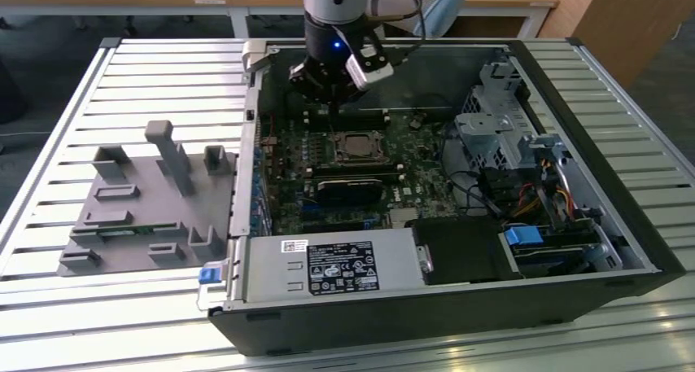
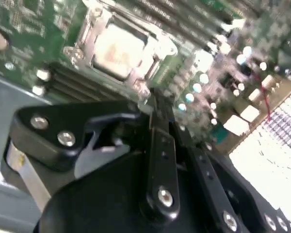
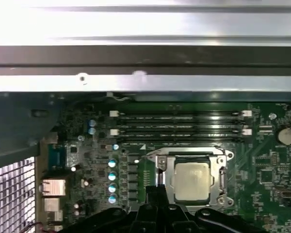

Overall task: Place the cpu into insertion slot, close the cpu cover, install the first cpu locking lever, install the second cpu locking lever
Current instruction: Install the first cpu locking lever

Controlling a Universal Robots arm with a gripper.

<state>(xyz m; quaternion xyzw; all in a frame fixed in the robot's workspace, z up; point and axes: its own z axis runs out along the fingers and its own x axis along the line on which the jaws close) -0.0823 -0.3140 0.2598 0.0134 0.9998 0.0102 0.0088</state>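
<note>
No wording legible anywhere. On the silver power supply box [image 1: 398,264], a black label [image 1: 343,271] with white symbols and fine print, too small to make out. Beside it, a white barcode sticker [image 1: 295,245], equally unreadable. Tiny white markings on the green circuit board [image 3: 266,165], indecipherable.

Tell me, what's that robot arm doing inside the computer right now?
Gripper low over board, beside cpu. Cpu lies in place, cpu cover down around it. Nothing between gripper and cpu.

Dull metal cpu [image 3: 191,180], shiny metal cpu cover [image 3: 189,158]
</note>
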